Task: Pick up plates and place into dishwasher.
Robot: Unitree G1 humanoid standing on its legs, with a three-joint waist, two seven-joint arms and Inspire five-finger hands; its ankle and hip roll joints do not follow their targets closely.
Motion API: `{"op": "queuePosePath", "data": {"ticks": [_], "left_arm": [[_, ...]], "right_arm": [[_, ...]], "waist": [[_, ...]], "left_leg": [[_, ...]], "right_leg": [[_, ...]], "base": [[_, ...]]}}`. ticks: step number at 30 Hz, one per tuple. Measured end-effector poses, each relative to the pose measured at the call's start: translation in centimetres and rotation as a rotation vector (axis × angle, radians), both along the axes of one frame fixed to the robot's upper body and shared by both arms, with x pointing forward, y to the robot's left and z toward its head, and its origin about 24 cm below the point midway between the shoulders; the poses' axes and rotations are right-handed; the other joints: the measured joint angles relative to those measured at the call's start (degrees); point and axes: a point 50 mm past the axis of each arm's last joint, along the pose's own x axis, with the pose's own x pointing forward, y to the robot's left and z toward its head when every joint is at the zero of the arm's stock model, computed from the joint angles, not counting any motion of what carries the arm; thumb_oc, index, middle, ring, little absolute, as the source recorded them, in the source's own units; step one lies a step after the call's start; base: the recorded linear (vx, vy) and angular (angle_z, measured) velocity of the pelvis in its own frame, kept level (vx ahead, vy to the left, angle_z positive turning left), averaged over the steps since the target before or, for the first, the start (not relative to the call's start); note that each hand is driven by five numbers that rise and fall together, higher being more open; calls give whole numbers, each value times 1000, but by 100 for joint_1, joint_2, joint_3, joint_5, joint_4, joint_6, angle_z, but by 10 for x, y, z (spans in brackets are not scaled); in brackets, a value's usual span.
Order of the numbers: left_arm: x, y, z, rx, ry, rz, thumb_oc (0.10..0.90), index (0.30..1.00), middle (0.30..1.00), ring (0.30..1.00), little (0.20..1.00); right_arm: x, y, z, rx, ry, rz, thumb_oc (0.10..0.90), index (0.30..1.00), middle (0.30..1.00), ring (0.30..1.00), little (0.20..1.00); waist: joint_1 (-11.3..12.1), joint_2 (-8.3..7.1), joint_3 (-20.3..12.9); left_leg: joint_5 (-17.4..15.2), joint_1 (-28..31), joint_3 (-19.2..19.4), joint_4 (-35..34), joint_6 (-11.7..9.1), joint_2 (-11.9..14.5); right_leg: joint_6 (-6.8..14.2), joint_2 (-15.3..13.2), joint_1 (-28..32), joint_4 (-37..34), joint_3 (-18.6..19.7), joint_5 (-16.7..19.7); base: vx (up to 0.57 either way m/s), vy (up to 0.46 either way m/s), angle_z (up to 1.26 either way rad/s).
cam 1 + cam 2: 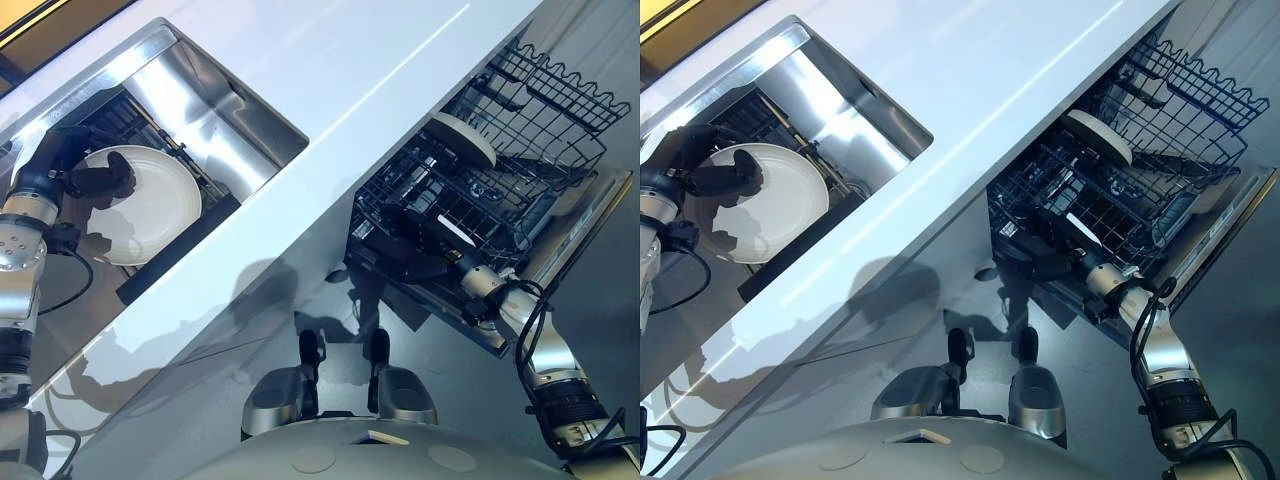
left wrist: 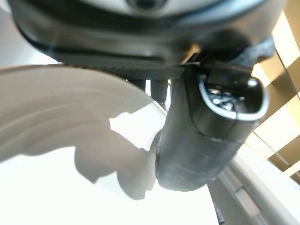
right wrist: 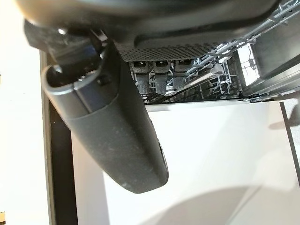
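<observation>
Plate: a white round plate (image 1: 140,205) lies in the sink, under and just beside the left hand; its near rim sits on a dark tray edge.
Left hand: the left hand (image 1: 95,180) is over the plate's far-left rim, thumb lying across the white surface. In its wrist view the thumb (image 2: 206,136) presses on top of the plate (image 2: 70,154), whose edge passes in under the palm — the other fingers are hidden beneath, so whether the hand is clamped on the plate or just resting there cannot be told.
Second plate: another white plate (image 1: 462,138) stands on edge in the rack, beyond the right hand and well apart from it.
Right hand: the right hand (image 1: 415,250) is low at the near end of the rack, dark against dark wire. Its wrist view shows the thumb (image 3: 112,136) stretched out straight and short finger stubs beside it over the wire — nothing seen in its hold, and the fingers stand nearly wide open.
Rack: the dark wire rack (image 1: 530,100) is pulled out over the open dishwasher door (image 1: 580,225), to the right hand's far side.
Sink: the steel sink (image 1: 215,120) surrounds the left hand, set into the white counter (image 1: 330,70) that runs between the two hands.
</observation>
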Motion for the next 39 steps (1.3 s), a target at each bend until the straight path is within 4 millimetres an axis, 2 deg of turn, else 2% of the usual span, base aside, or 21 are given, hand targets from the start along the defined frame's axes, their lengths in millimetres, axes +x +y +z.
{"op": "queuePosePath", "data": {"ticks": [7,11,12,14,17,19,21,25,33,36,39], "left_arm": [[0,-1,11,-22,-76,-3,100,300,300,300,200],[1,-21,35,27,-258,-21,100,300,300,300,200],[1,-28,43,42,-319,-35,100,300,300,300,200],[-3,-42,57,81,-448,-50,100,300,300,300,200],[-13,-57,77,158,-656,-38,100,300,300,300,200],[-20,-63,84,234,-785,6,100,300,300,300,200],[-23,-68,87,305,-857,21,100,300,300,300,200],[-25,-81,92,355,-964,31,100,300,300,300,200],[-16,-115,112,361,-1152,-15,100,300,300,300,200],[-13,-125,111,340,-1174,-39,100,300,300,300,200],[-8,-138,98,290,-1170,-52,100,300,300,300,200]], "right_arm": [[-5,1,-5,17,-19,-72,800,900,900,900,900],[-10,6,-5,53,-83,-225,800,900,900,900,900],[-8,8,0,45,-127,-266,800,900,900,900,900],[-3,-1,24,59,-269,-383,800,900,900,900,900],[7,-31,83,106,-561,-539,800,900,900,900,900],[11,-41,121,178,-732,-568,800,900,900,900,900],[12,-42,146,218,-834,-537,800,900,900,900,900],[20,-24,161,307,-858,-407,800,900,900,900,900],[38,30,150,379,-687,-145,800,900,900,900,900],[41,44,155,428,-684,-94,800,900,900,900,900],[41,56,163,522,-695,-62,800,900,900,900,900]], "waist": [[1,-126,-64],[46,-162,-53],[47,-162,-53],[46,-162,-53],[21,-160,-55],[-30,-158,-59],[-53,-148,-65],[-34,-147,-79],[149,-149,-90],[163,-151,-103],[162,-150,-198]], "left_leg": [[18,91,-6,-82,-10,-1],[33,100,-2,-116,4,-10],[33,100,0,-118,7,-15],[38,116,1,-118,11,-17],[36,158,7,-119,4,-8],[25,201,12,-118,-14,7],[14,251,-3,-117,-32,20],[11,294,-68,-116,-56,44],[92,298,-302,-117,-94,54],[109,298,-314,-117,-101,55],[110,300,-332,-117,-101,57]], "right_leg": [[0,7,86,-69,-10,0],[1,-2,82,-70,2,1],[2,-6,82,-72,10,1],[3,-7,100,-78,18,2],[3,3,142,-83,49,1],[1,22,200,-131,60,2],[-8,36,278,-182,50,7],[-10,57,352,-187,-35,5],[-38,58,487,-190,-175,-20],[-38,61,501,-190,-197,-20],[-38,62,506,-191,-197,-20]], "base": [[1,-29,1],[14,-4,2],[0,0,0],[0,0,0],[-8,-17,-4],[-11,-49,-2],[-1,-63,3],[-3,-81,8],[-14,-91,17],[-6,-57,8],[1,-59,0]]}}
